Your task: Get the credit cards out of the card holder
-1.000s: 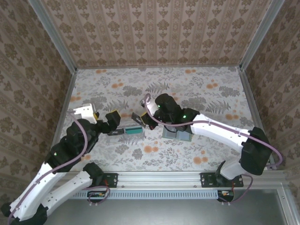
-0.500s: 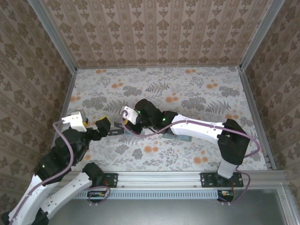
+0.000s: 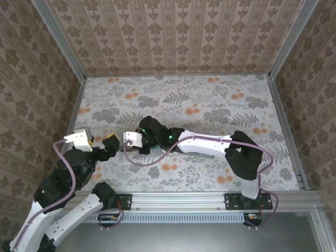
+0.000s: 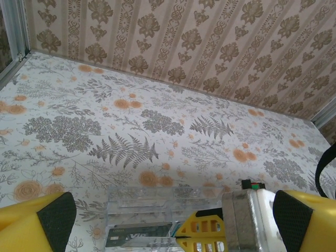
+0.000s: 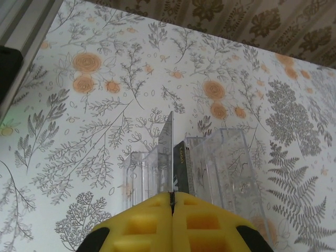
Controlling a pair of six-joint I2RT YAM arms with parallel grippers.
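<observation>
My right gripper (image 5: pixel 171 195) is shut on a thin credit card (image 5: pixel 170 152) that shows edge-on and stands upright over a slot of a clear plastic tray (image 5: pixel 223 157). A second, dark card (image 5: pixel 182 167) stands in the tray just right of it. In the left wrist view that card (image 4: pixel 137 234) lies low in the tray (image 4: pixel 157 202), with the right gripper's yellow fingers (image 4: pixel 207 233) beside it. My left gripper (image 4: pixel 173 223) is open, its pads wide apart high above the table. The sage-green card holder (image 3: pixel 209 154) lies mostly hidden under the right forearm.
Metal rails and patterned walls (image 3: pixel 173 37) enclose the floral table (image 3: pixel 210 100). The right arm (image 3: pixel 205 140) stretches leftward across the middle, and its elbow (image 3: pixel 244 157) stands near the front rail. Open table lies behind the tray.
The right arm has swung left from the card holder to the clear tray, carrying the card. The left arm has drawn back toward the left front, still open.
</observation>
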